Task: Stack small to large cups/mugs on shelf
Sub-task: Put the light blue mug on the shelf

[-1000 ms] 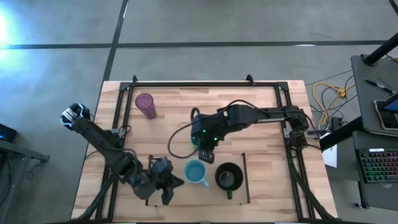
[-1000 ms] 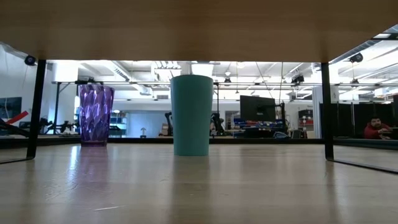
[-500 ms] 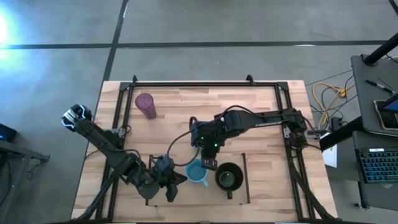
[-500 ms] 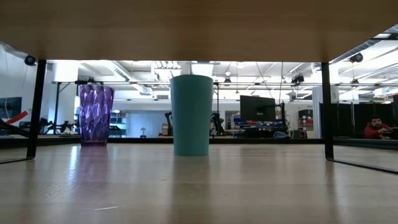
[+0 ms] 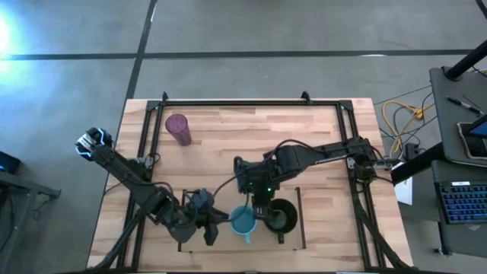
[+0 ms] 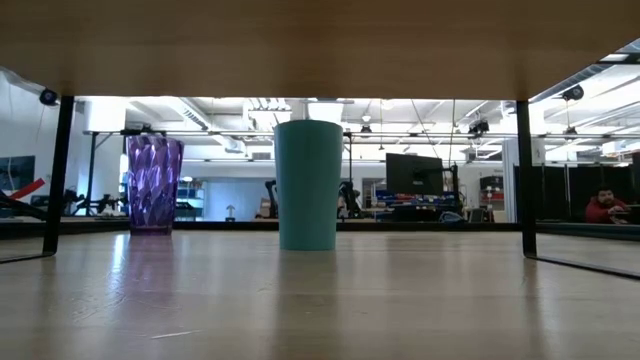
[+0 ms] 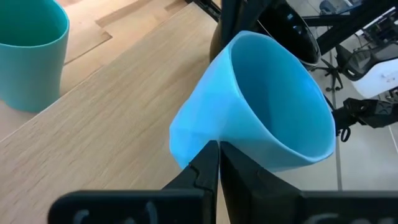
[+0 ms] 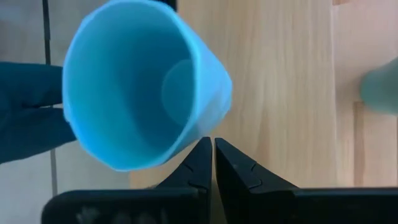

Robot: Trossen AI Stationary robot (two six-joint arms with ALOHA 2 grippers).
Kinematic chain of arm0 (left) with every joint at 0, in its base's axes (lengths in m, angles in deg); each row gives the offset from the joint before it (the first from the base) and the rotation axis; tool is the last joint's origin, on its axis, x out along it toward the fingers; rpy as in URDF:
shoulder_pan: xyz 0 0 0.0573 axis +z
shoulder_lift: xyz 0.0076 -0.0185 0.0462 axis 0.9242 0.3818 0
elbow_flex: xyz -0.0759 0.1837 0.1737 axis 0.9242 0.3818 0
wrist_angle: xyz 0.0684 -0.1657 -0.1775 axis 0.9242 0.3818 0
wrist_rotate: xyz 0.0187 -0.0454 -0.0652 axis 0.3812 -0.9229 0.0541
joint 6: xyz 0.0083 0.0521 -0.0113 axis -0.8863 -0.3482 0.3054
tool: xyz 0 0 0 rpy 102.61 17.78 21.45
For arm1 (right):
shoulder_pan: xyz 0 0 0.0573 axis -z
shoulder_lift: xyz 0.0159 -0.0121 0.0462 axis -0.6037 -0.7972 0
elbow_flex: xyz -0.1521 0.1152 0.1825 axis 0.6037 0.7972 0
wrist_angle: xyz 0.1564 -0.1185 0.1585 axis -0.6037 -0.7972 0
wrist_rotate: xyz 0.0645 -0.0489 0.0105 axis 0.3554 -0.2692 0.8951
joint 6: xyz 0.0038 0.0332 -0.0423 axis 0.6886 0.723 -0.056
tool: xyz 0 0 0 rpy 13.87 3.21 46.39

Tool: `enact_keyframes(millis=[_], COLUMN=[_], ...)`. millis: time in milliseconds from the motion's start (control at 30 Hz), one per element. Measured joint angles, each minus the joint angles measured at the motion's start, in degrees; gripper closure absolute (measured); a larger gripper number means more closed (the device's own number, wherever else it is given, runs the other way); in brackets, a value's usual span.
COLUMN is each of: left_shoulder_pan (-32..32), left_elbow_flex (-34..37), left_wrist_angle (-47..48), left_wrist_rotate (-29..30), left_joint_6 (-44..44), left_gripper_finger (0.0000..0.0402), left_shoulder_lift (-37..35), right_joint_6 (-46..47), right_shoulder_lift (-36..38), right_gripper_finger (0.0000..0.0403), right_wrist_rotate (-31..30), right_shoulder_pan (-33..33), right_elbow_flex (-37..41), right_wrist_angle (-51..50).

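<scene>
The light-blue mug [image 5: 243,221] stands upright near the table's near edge, between my two grippers; it also shows in the left wrist view [image 7: 273,106] and the right wrist view [image 8: 137,87]. My left gripper [image 5: 213,226] is shut at its left side. My right gripper [image 5: 259,211] is shut, pointing down at its right side. The black mug [image 5: 281,218] stands on its base inside the shelf outline [image 5: 301,221]. The purple tumbler [image 5: 179,129] stands at the far left. The green cup [image 7: 30,56] stands upright; my right arm hides it in the high view. My left gripper holds nothing; its shut fingertips are at the mug's outer wall [image 7: 186,140]. It comes slanting down from the table's left. The mug stands upright, mouth up. My right gripper's shut fingertips [image 8: 205,149] lie at the mug's outer wall under the rim [image 8: 214,115], from above. I cannot tell whether they touch it.
A black metal frame [image 5: 251,103] runs round the table's far and side edges. Cables lie off the table's right edge [image 5: 399,122]. In the low view the green cup [image 6: 307,185] and the purple tumbler [image 6: 153,185] stand in front of the room behind.
My right gripper has gone toward the table's near edge, down beside the light-blue mug. My left gripper has edged right, up to the mug. The mug has shifted slightly toward the near edge and turned about, so that its handle now points at the near edge.
</scene>
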Motion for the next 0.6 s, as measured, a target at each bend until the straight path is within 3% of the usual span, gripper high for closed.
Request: enact_keyframes(millis=[233,367,600], left_shoulder_pan=[0.0,-0.4,0.1], left_elbow_flex=[-0.1,-0.1,0.0], left_wrist_angle=[0.0,-1.2,-2.6], left_wrist_rotate=[-0.1,-0.7,-0.6], left_joint_6=[0.0,0.1,-0.4], left_gripper_finger=[0.0402,0.0402,0.0402], left_shoulder_lift=[0.0,0.0,-0.1], right_joint_6=[-1.1,-2.4,-2.6], right_shoulder_lift=[0.2,1.0,1.9], right_gripper_finger=[0.039,0.039,0.039], right_wrist_rotate=[-0.6,-5.2,-5.2], right_shoulder_pan=[-0.1,0.4,1.4], right_elbow_flex=[0.0,0.0,0.0], right_wrist_angle=[-1.4,-3.5,-4.3])
